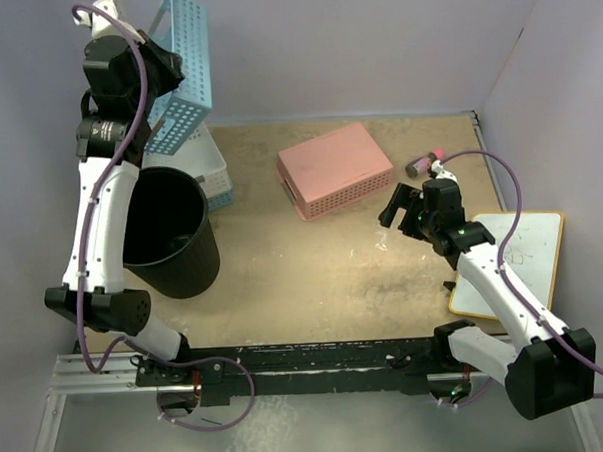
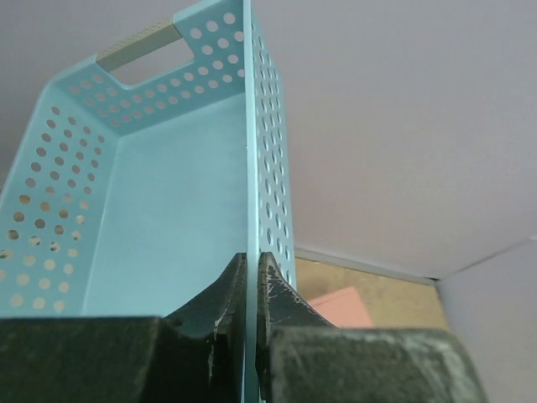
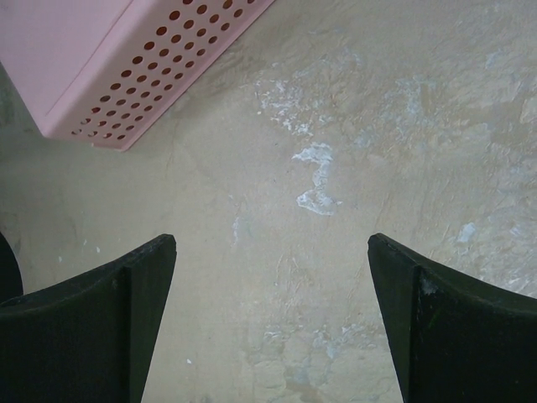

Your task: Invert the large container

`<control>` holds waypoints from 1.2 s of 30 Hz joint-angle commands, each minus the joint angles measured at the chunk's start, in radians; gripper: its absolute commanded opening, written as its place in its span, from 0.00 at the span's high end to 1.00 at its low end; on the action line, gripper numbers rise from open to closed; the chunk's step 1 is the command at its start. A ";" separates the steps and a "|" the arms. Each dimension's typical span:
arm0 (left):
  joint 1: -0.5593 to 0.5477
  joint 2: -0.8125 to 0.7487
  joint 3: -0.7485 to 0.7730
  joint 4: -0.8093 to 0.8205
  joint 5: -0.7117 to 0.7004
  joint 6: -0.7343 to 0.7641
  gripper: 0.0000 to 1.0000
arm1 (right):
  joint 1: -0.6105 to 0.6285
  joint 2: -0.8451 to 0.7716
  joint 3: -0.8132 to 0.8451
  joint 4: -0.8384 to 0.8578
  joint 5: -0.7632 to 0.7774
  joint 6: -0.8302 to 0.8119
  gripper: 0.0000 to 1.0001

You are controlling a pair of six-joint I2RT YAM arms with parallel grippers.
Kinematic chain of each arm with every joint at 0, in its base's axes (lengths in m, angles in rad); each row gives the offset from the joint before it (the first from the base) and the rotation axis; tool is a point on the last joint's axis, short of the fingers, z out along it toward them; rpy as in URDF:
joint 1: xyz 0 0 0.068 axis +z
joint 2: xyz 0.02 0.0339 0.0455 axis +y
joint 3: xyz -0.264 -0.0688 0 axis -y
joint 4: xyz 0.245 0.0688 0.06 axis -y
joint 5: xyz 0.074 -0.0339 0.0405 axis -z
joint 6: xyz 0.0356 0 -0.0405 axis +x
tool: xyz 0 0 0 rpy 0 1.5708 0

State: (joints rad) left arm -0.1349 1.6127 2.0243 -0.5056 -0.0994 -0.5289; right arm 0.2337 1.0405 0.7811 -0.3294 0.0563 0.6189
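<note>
Currently the black round bin (image 1: 172,237) is seen standing upright at the table's left, mouth up, not yet turned. In the overhead view it lies partly under the left arm's forearm.

- Left gripper (image 2: 252,264): raised high at the rear left, jaws pinched nearly shut on one thin wall of a light-blue perforated basket (image 2: 168,210), which hangs tilted above a white basket (image 1: 204,170).
- Right gripper (image 3: 273,252): jaws spread wide, nothing held, poised over bare tabletop just beside the pink basket (image 3: 109,59) – well apart from the bin.

Risks, as judged:
- The blue basket is held by an edge only; a slip could drop it onto the white basket or into the bin's mouth.
- With the left gripper occupied, the bin cannot be taken from that side.
- Once tipped, the bin could roll – the neighbouring baskets might be struck.
</note>
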 commanded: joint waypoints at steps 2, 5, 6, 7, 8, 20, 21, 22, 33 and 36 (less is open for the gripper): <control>-0.106 -0.020 0.026 0.064 0.159 0.044 1.00 | 0.000 -0.027 0.047 -0.043 0.165 0.029 0.00; -0.203 -0.021 0.030 0.051 0.203 0.080 1.00 | 0.000 -0.054 0.134 -0.136 0.397 0.015 0.00; -0.219 -0.021 0.029 0.056 0.242 0.067 1.00 | -0.002 -0.059 0.178 -0.151 0.456 -0.009 0.00; -0.227 -0.018 0.020 0.070 0.290 0.046 1.00 | -0.003 -0.061 0.229 -0.163 0.523 -0.047 0.00; -0.235 -0.017 0.006 0.090 0.335 0.017 1.00 | -0.005 -0.058 0.268 -0.175 0.557 -0.074 0.00; -0.466 -0.049 -0.394 0.645 0.743 -0.432 1.00 | -0.103 -0.036 0.657 -0.342 0.755 -0.144 0.00; -0.489 -0.043 -0.421 0.699 0.763 -0.474 1.00 | -0.103 -0.038 0.666 -0.344 0.762 -0.151 0.00; -0.508 -0.033 -0.440 0.746 0.780 -0.513 1.00 | -0.103 -0.042 0.669 -0.338 0.761 -0.156 0.00; -0.543 0.267 -0.591 1.347 0.906 -1.105 1.00 | -0.103 -0.025 0.644 -0.342 0.714 -0.194 0.00; -0.543 0.336 -0.651 1.513 0.888 -1.244 1.00 | -0.103 -0.024 0.643 -0.350 0.713 -0.200 0.00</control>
State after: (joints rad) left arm -0.6804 1.8931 1.4300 0.6369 0.7647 -1.4906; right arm 0.1307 1.0145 1.4189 -0.6632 0.7597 0.4458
